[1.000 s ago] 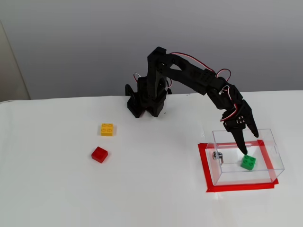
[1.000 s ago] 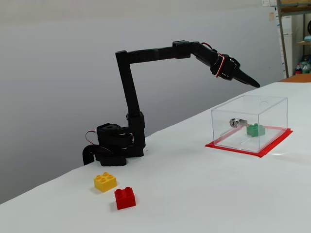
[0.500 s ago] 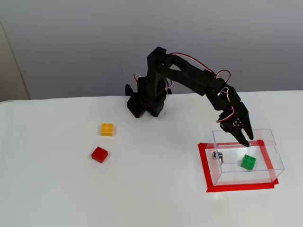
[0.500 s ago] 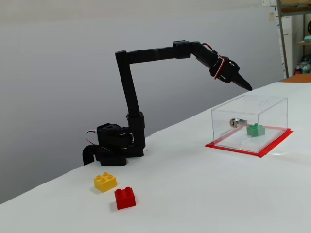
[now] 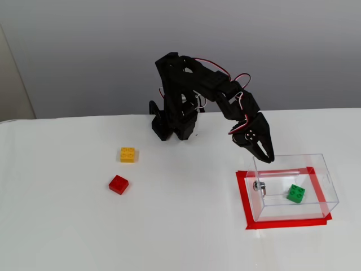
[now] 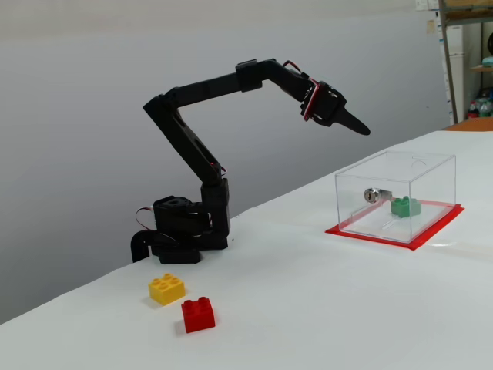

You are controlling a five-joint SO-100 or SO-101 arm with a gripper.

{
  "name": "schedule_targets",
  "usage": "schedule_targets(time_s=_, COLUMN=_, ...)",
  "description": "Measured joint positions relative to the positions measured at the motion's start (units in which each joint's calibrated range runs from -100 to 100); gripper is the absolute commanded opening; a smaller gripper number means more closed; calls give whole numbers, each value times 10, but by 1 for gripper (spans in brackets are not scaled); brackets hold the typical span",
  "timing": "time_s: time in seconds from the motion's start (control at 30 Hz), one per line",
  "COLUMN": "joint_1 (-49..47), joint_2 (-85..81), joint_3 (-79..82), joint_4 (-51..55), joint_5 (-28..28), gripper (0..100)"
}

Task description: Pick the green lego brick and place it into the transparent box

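I see the green brick (image 5: 295, 193) lying inside the box (image 5: 316, 169), unmoved since a second ago. My gripper (image 5: 268, 157) has pulled up and back from the box toward the base, its jaws together and empty.

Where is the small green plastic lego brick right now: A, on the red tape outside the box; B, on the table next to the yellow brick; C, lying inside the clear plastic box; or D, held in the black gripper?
C: the small green plastic lego brick lies on the floor of the clear plastic box, while the black gripper hangs above and outside it, holding nothing.
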State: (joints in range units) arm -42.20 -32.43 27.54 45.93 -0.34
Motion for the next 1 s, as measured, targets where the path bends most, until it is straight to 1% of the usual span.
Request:
schedule_targets(time_s=0.37, joint_1=161, joint_2=-191, joint_3=199, joint_4=0, joint_5=0, gripper=2)
schedule_targets(time_s=0.8, joint_1=340, joint_2=-324, joint_3=384, joint_4=0, joint_5=0, gripper=2)
schedule_targets(time_s=1.0, joint_1=401, joint_2=-399, joint_3=458, joint_4=0, joint_5=0, gripper=2)
